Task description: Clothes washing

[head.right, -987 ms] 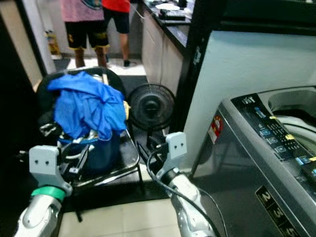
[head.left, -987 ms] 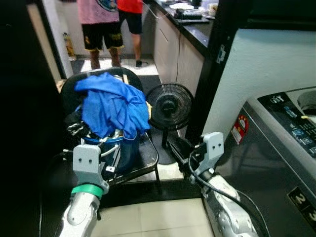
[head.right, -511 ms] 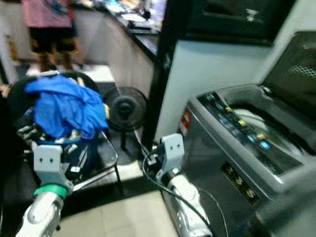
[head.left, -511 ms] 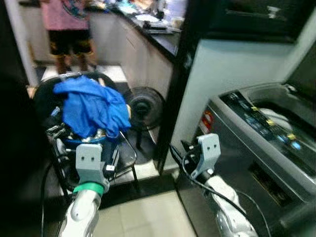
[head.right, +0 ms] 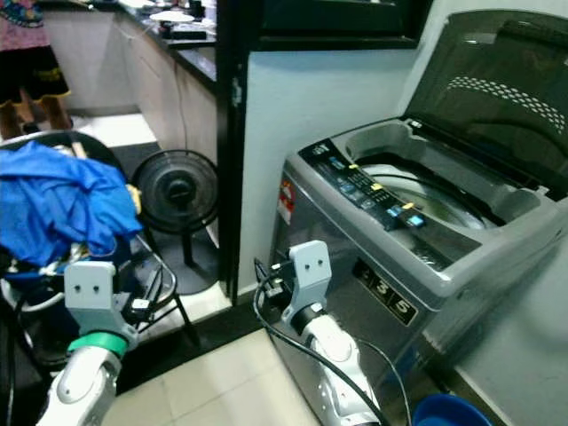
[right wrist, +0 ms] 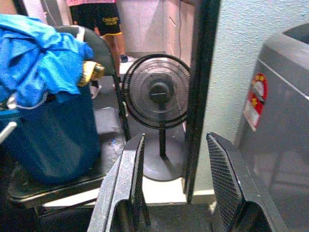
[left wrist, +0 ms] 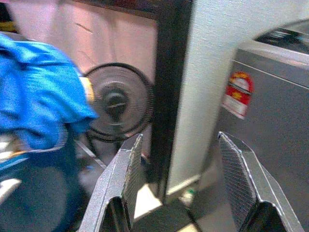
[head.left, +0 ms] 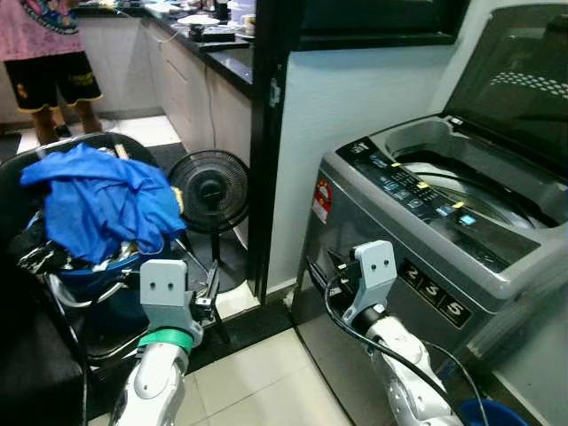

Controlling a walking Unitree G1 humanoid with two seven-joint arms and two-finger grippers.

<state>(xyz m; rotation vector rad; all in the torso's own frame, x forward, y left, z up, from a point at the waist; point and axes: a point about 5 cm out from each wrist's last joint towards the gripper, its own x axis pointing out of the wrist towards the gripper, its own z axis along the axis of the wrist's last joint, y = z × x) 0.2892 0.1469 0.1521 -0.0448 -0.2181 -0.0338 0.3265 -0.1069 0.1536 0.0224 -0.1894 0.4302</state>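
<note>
Black jaws of left gripper (left wrist: 176, 181) and right gripper (right wrist: 176, 181) both spread, empty, raised ahead | blue clothes (head.left: 98, 200) heaped on blue bucket (right wrist: 53, 137) on black chair (head.left: 35, 355) at left | camera has swung right: washing machine (head.left: 426, 231), lid up, now fully in sight | floor fan (head.left: 209, 191) between chair and machine; open tiled floor (head.left: 257, 390) below.

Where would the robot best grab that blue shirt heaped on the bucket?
Probably from above, at the raised bunched fold on top of the blue shirt. It lies draped loosely over the blue bucket on the chair, so its crest offers gathered cloth for the open left gripper to pinch.
</note>
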